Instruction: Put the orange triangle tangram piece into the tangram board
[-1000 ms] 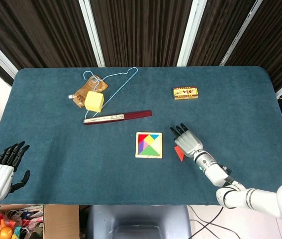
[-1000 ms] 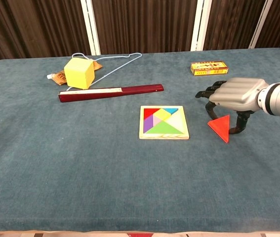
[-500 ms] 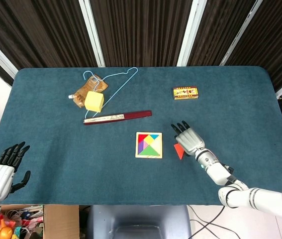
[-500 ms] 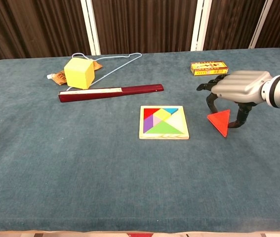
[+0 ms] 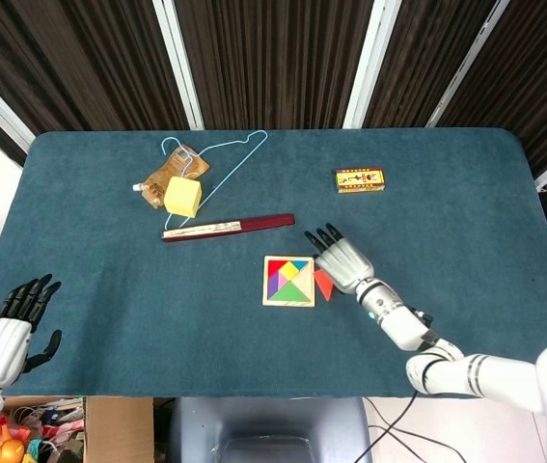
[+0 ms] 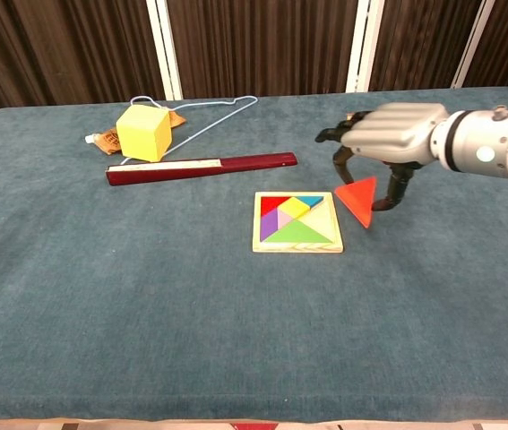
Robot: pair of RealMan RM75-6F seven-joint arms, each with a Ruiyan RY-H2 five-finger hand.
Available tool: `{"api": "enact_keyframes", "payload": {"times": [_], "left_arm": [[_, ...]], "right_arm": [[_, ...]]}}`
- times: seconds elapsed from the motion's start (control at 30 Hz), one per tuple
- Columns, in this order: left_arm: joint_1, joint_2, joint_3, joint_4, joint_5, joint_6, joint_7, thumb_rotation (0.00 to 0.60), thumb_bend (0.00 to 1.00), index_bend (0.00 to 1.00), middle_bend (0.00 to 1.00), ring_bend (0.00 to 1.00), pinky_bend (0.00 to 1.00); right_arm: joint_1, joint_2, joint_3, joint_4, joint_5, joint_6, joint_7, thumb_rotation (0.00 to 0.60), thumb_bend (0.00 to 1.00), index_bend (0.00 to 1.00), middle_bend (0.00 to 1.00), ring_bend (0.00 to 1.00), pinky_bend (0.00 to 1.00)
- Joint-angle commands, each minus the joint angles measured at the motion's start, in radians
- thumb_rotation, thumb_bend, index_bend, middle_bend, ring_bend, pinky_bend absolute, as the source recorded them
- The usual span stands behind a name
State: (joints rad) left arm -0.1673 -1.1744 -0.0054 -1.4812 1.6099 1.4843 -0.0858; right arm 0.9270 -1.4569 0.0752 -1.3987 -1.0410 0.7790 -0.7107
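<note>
Nearest of all, at the lower left corner of the head view, the left hand point(image 5: 8, 333) is seen off the surface point(image 5: 109, 289), its fingers point(image 5: 24, 296) spread apart and nothing held in them; it is not seen in the chest view. It lies well apart from everything the task concerns.

Further in, the right hand point(image 6: 388, 134) is seen palm down just beside the right edge of the tangram board point(image 6: 297, 221). The orange triangle tangram piece point(image 6: 357, 198) is pinched beneath it, between the curled fingers point(image 6: 339, 161) and the thumb, and appears to be held clear of the surface, one corner pointing down. From these fingers the board lies to the robot's left and slightly nearer, very close by; the right hand is plainly the nearer of the two. The triangle's long edge is seen running roughly parallel to the board's right edge, so the coming move is judged to be a short carry leftward with a laying flat.

Whether a gap is left in the board cannot be made out: its coloured pieces look nearly complete in both views. The contact of the fingertips on the triangle is partly hidden by the palm in the head view.

Beyond the fingers lie a dark red folded fan point(image 6: 202, 167), a yellow cube point(image 6: 144, 132), a pale blue wire hanger point(image 6: 209, 115) and a small yellow box point(image 6: 380, 122).
</note>
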Motion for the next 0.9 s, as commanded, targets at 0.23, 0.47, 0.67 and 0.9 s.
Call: {"api": "enact_keyframes", "payload": {"times": [0.23, 0.47, 0.67, 0.9], "left_arm": [[-0.005, -0.003, -0.001, 0.004, -0.008, -0.014, 0.002, 0.600, 0.48, 0.00, 0.00, 0.00, 0.12], [-0.009, -0.009, -0.004, 0.004, -0.019, -0.027, 0.019, 0.600, 0.48, 0.00, 0.00, 0.00, 0.12], [-0.012, -0.011, -0.008, 0.005, -0.026, -0.031, 0.021, 0.600, 0.48, 0.00, 0.00, 0.00, 0.12], [-0.014, -0.011, -0.013, 0.008, -0.037, -0.037, 0.016, 0.600, 0.48, 0.00, 0.00, 0.00, 0.12]], "right_arm": [[0.059, -0.069, -0.026, 0.053, -0.034, 0.025, -0.146, 0.600, 0.54, 0.65, 0.01, 0.00, 0.00], [0.076, -0.120, -0.023, 0.106, -0.008, -0.002, -0.140, 0.600, 0.54, 0.65, 0.01, 0.00, 0.00], [0.095, -0.145, -0.025, 0.131, -0.010, -0.012, -0.154, 0.600, 0.54, 0.65, 0.01, 0.00, 0.00], [0.105, -0.164, -0.027, 0.164, 0.005, -0.014, -0.170, 0.600, 0.54, 0.64, 0.01, 0.00, 0.00]]}}
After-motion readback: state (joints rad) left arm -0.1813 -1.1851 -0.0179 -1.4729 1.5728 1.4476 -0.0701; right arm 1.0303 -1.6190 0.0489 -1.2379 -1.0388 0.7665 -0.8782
